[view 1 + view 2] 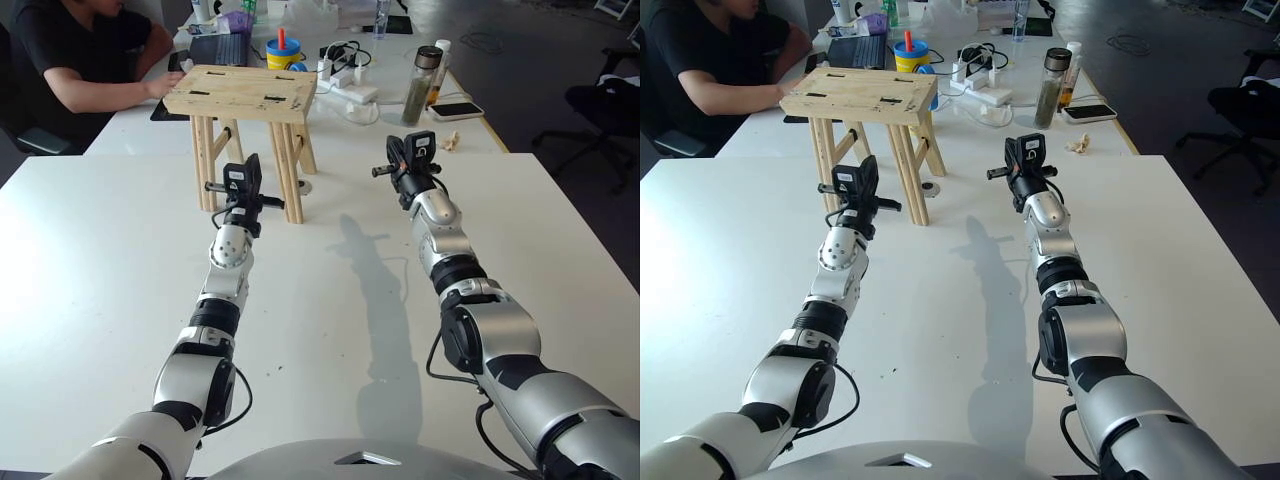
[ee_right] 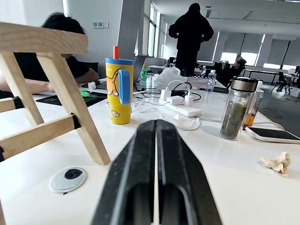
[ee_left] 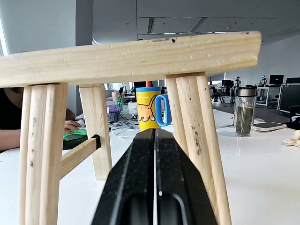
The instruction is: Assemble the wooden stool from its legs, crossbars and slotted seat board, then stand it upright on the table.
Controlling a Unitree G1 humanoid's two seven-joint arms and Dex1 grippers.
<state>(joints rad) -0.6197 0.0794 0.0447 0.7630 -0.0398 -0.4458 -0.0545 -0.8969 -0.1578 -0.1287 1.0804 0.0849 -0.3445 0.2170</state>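
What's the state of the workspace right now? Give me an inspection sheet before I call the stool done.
Surface: white table, round grommet cap by a stool leg.
Job's things: stool assembled, standing upright on the table; no loose parts seen.
Clutter: on the far table, yellow cup, glass bottle, phone, crumpled tissue.
Grippers: left pincer shut, empty, facing the stool; right pincer shut, empty, off to the stool's right.
Cables: power strip with white cords, far table.
Surroundings: office chair at right.

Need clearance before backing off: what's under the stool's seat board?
Legs, a crossbar, white table; a yellow cup shows beyond. Leg-to-slot joints are hidden by the board.
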